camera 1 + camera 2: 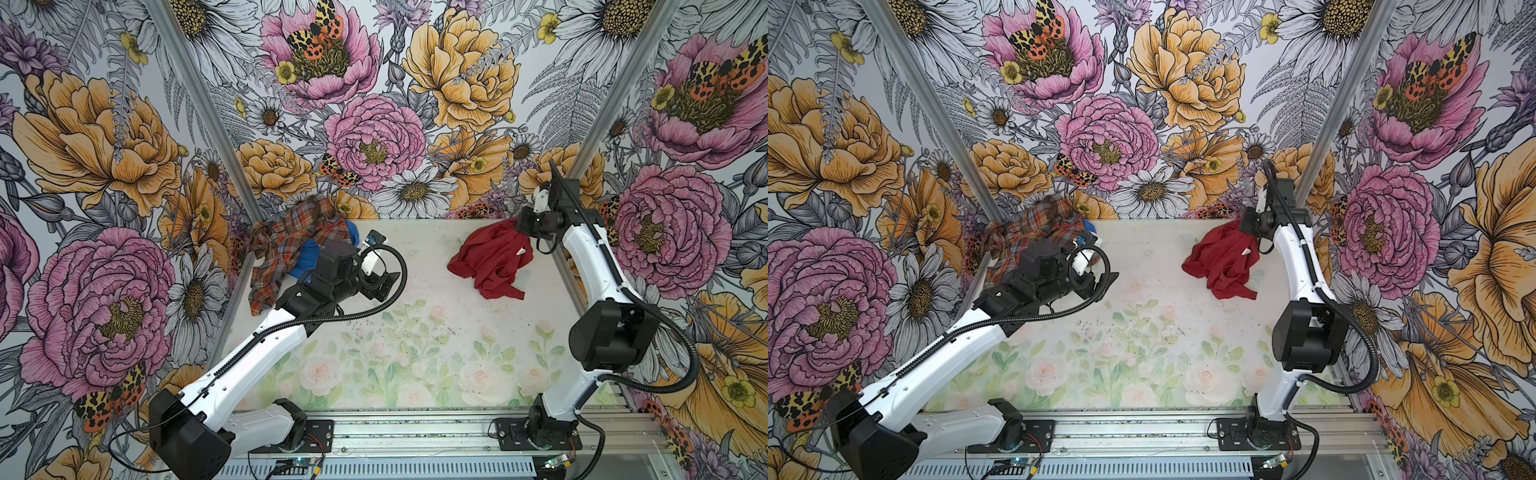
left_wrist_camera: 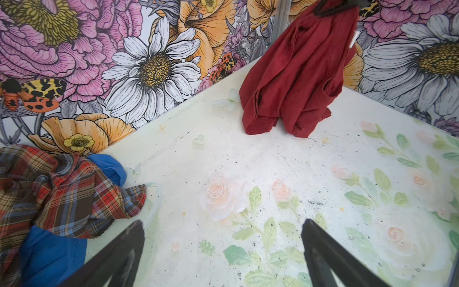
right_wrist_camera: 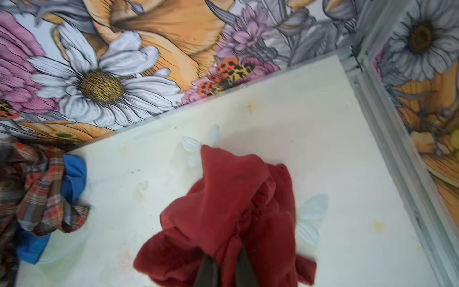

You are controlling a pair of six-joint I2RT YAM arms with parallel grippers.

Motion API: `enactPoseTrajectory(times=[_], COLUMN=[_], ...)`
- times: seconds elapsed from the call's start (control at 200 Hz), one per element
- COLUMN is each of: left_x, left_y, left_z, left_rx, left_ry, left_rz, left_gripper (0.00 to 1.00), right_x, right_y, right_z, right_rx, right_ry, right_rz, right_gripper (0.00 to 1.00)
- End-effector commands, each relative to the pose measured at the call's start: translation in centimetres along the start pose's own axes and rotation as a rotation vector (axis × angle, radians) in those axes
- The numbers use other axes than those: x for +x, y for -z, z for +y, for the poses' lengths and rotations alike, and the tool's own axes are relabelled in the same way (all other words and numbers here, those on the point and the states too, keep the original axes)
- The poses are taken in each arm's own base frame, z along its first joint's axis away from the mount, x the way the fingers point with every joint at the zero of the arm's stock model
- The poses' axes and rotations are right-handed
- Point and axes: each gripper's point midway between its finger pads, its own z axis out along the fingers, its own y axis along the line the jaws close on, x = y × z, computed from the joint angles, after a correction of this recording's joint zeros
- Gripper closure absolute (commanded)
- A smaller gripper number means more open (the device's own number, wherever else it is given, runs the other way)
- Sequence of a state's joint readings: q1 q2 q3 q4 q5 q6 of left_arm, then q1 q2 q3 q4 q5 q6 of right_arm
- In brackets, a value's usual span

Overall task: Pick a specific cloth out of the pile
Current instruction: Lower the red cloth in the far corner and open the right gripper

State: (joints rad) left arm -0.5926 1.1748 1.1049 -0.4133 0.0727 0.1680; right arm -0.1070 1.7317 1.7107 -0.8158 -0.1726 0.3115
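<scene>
Left arm stretches forward, jaws spread wide (both tips visible); right arm stands raised, jaws pinched together

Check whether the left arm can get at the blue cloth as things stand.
Probably yes: the left hand is open and empty close by, and bare blue cloth shows beside the plaid shirt draped over it.

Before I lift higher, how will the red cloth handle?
Probably floppy: the red cloth hangs in loose folds from the right fingers, its lower end resting on the table. Likely light, held by one pinch. It may sway or drag.
</scene>
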Motion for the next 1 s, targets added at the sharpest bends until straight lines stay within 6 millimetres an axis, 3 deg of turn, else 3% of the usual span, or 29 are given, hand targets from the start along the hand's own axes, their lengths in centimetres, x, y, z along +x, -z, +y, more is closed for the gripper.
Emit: enactPoseTrajectory(times=[0.0,0.16,0.245,0.475,0.671,0.791,0.996], left_x=[0.0,0.3,0.2,0.1,0.4,0.5,0.5], left_y=[-0.4,-0.3,-0.1,0.0,-0.3,-0.5,-0.5], left_z=[-2.4,-4.9,-5.2,-5.0,-4.9,-4.8,-4.5], left_rx=[0.134,0.211,0.216,0.201,0.198,0.194,0.181], left_ry=[-0.030,-0.083,-0.090,-0.092,-0.096,-0.094,-0.094], left_rz=[-0.015,-0.015,-0.020,-0.024,-0.015,-0.008,-0.008], left_gripper=[0.01,0.01,0.01,0.01,0.01,0.01,0.01], right_x=[1.3,3.6,4.4,6.2,6.7,7.4,10.7], right_y=[1.8,1.2,-0.4,-6.9,-11.5,-13.9,-16.6], right_z=[-1.8,-3.4,-2.7,3.4,6.1,4.4,-0.3], right_rx=[0.101,0.165,0.160,0.002,-0.128,-0.071,0.067], right_ry=[0.044,0.048,0.075,0.174,0.103,0.064,0.056], right_rz=[-0.059,-0.016,0.022,0.133,0.165,0.188,0.260], right_gripper=[1.00,1.00,1.00,1.00,1.00,1.00,1.00])
